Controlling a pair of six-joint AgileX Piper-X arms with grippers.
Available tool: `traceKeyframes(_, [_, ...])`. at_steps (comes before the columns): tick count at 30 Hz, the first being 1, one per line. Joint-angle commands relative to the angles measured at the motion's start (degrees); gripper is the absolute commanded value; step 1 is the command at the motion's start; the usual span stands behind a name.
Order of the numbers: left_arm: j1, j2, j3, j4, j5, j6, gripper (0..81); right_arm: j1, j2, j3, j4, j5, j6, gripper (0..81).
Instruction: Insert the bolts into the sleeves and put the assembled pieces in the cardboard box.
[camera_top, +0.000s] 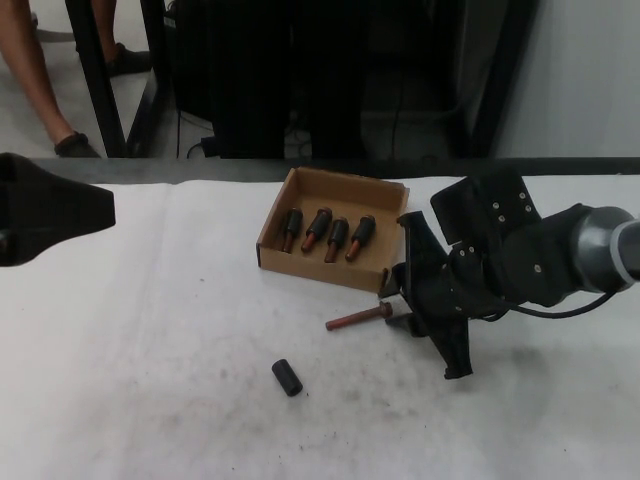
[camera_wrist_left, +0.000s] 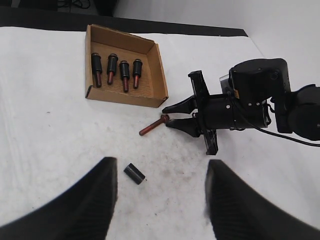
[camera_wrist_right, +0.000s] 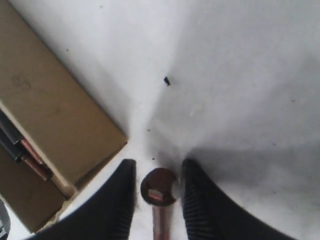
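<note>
as it straddles the bolt (camera_wrist_right: 158, 189), right pincer (camera_wrist_right: 157, 167) narrowly open, beside cardboard box (camera_wrist_right: 50, 115)

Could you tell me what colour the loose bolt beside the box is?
The bolt is copper-red; left wrist view.

Looks like a robotics lab or workshop. Under the right gripper (camera_top: 392, 305), a bench (camera_top: 150, 420) spread with a white sheet, smudged grey and scuffed. Just beside the gripper, a plain cardboard box (camera_top: 310, 268) of hardware. Between its fingertips, the head of a copper-coloured bolt (camera_top: 358, 318); near it, a loose black sleeve (camera_top: 287, 377). Well beyond the gripper, past the bench's far edge, black metal frame posts (camera_top: 93, 75), dark equipment (camera_top: 250, 80) and a bare pale floor (camera_top: 20, 125).
</note>
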Motion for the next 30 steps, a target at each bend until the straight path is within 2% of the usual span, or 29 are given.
traceKeyframes(1, [-0.09, 0.01, -0.12, -0.78, -0.03, 0.3, 51.0, 1.2, 0.66, -0.56, -1.76, -0.74, 0.52, 30.2])
traceKeyframes(10, [-0.09, 0.01, -0.12, -0.78, -0.03, 0.3, 51.0, 4.28, 0.66, -1.93, -1.62, -0.22, 0.52, 30.2])
traceKeyframes(20, [-0.09, 0.01, -0.12, -0.78, -0.03, 0.3, 51.0, 4.17, 1.96, -2.66, -1.62, -0.72, 0.52, 30.2])
traceKeyframes(27, [-0.09, 0.01, -0.12, -0.78, -0.03, 0.3, 51.0, 4.17, 5.73, -7.86, -1.5, -1.71, 0.9, 30.2])
traceKeyframes(30, [-0.09, 0.01, -0.12, -0.78, -0.03, 0.3, 51.0, 4.17, 6.18, -9.36, 2.32, -1.71, 0.26, 30.2])
